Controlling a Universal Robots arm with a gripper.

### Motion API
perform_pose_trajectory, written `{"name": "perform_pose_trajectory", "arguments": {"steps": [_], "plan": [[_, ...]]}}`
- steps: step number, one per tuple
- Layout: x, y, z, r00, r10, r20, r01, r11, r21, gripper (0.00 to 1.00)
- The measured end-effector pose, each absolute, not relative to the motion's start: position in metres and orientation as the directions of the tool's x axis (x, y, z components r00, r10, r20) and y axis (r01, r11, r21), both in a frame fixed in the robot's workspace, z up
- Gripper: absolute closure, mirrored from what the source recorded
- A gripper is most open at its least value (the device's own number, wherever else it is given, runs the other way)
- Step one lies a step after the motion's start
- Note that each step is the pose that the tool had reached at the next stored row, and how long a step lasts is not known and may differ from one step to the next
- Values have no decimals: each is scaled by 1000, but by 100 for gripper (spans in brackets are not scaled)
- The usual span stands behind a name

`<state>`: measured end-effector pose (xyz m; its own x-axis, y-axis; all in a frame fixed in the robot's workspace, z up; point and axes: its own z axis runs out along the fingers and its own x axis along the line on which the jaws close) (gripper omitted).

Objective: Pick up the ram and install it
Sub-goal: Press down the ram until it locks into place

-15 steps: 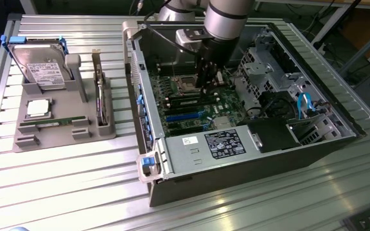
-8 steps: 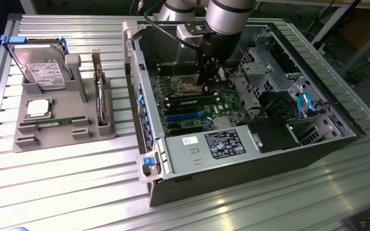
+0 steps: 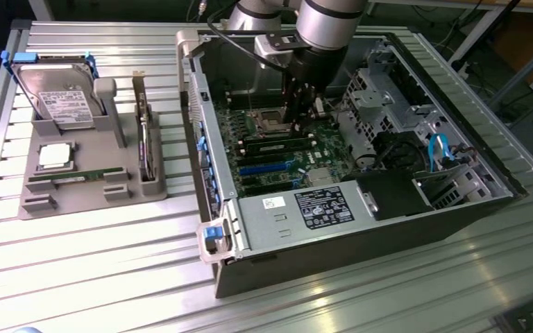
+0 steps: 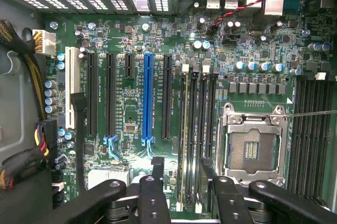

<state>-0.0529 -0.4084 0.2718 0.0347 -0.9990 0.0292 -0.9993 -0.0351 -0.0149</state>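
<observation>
The open steel computer case (image 3: 341, 257) surrounds the gripper (image 4: 182, 163), with the flat green motherboard (image 4: 126, 76) directly beneath it. The black fingers (image 4: 158, 168) are spread wide and hold nothing. Between and just below them, the ram (image 4: 185, 129), a thin green stick, stands edge-up in a long dark slot. This looks like the seating step, with the stick already placed. Any further move calls for a straight vertical path. An identical stick (image 3: 74, 177) lies well away on the grey moulded tray (image 3: 39, 205)
</observation>
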Motion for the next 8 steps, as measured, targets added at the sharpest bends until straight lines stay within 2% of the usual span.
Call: {"name": "perform_pose_trajectory", "arguments": {"steps": [3,4,5,6,7,8], "plan": [[-53,-408,272,35,-999,29,-999,-35,-15,60],[-53,-408,272,35,-999,29,-999,-35,-15,62],[-53,-408,272,35,-999,29,-999,-35,-15,69],[-53,-408,272,35,-999,29,-999,-35,-15,69],[-53,-408,272,35,-999,29,-999,-35,-15,87],[-53,-408,272,35,-999,29,-999,-35,-15,89]]}}
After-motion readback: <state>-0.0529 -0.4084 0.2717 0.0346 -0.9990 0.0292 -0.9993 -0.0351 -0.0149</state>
